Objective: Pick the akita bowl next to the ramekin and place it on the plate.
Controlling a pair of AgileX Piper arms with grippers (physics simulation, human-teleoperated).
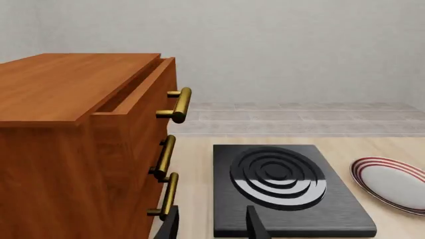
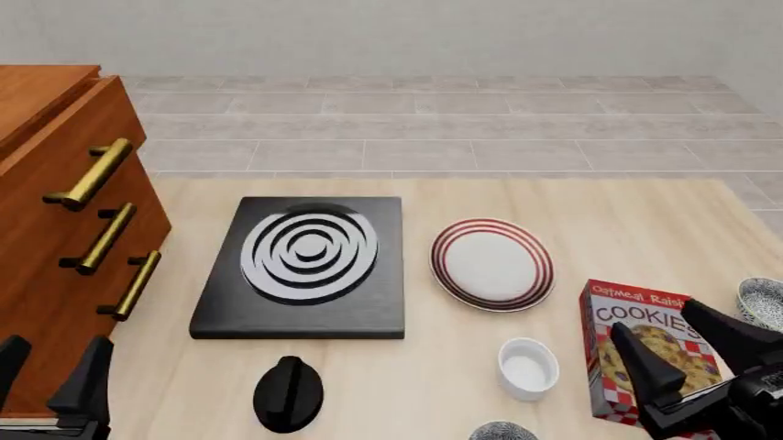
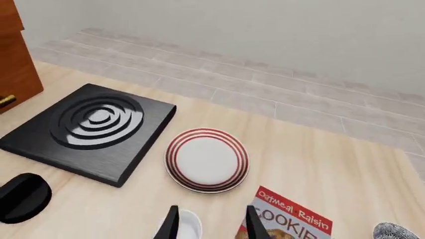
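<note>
Pale wood tabletop (image 2: pixel 588 211) ran out to a grey tiled floor. Both pincers hung low at the near edge, each with fingers spread apart and nothing between them. Beside the right pincer (image 2: pixel 685 353), toward its inner side, stood the ramekin (image 2: pixel 529 368), and the akita bowl (image 2: pixel 503 431) sat just nearer than that, half cut off by the frame edge. A cookie box (image 2: pixel 636 353) lay under the right pincer, a second speckled bowl (image 2: pixel 762 302) to its outside. Ahead lay the plate (image 2: pixel 492 264). Ahead of the left pincer (image 2: pixel 49 371) sat the stove (image 2: pixel 306 266), with a wooden dresser (image 2: pixel 61 229) alongside it.
</note>
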